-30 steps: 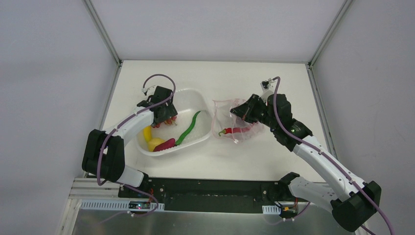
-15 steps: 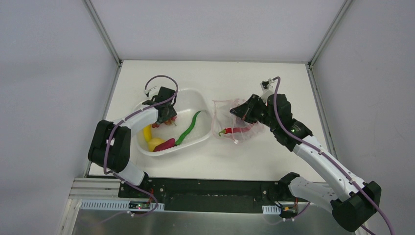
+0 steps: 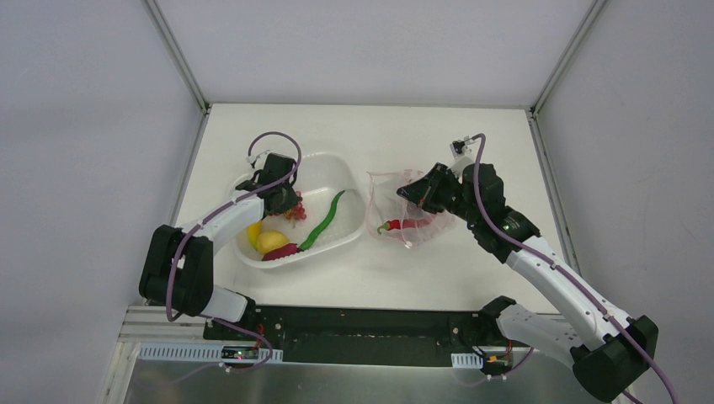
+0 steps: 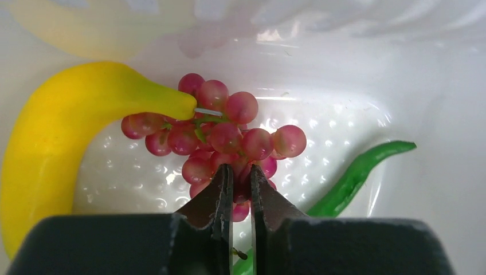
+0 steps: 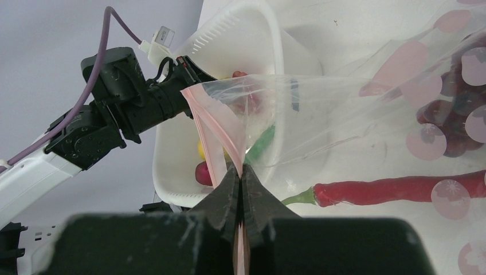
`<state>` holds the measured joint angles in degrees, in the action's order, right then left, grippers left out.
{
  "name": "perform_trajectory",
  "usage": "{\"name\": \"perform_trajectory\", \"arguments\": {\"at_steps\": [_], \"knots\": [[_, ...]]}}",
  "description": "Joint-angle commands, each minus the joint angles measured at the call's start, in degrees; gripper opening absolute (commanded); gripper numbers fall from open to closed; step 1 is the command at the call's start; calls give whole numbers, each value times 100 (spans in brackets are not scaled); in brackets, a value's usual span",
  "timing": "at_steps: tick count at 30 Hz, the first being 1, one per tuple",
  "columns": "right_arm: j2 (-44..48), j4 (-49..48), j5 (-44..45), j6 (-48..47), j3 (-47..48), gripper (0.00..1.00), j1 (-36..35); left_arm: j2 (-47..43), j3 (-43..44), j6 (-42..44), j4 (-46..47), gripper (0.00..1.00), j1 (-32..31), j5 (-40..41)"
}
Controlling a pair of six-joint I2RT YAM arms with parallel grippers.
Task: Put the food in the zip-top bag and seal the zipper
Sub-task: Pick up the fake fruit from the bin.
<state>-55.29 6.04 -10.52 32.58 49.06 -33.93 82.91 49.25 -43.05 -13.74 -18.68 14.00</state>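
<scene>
Plastic by the look: light, knobbly, probably floppy on its stem. Nipped at the lowest berries of the grape bunch (image 4: 223,137) with the left gripper (image 4: 239,171) nearly closed, down in the white tub (image 4: 344,74). Safer to grip across several berries or the stem beside the banana (image 4: 51,149) tip; likely to slip off one. Beyond, the green chili (image 4: 355,172). Farther over, clamped on the zipper (image 5: 209,126) with the right gripper (image 5: 240,170), holding the zip-top bag (image 5: 344,103) mouth open, red chili (image 5: 390,189) inside.
</scene>
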Motion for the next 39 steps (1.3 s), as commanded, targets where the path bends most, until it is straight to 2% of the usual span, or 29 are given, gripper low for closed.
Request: {"name": "perform_trajectory", "arguments": {"at_steps": [1,13,39], "knots": [[94,-192,28,28,3,0,25,-439,-131,246,313,0,2,-636],[99,-214,50,73,-31,0,22,-372,-122,618,743,0,-212,-1524],[-30,-300,-7,245,-23,0,22,-2503,215,1211,157,0,-286,-2230]]}}
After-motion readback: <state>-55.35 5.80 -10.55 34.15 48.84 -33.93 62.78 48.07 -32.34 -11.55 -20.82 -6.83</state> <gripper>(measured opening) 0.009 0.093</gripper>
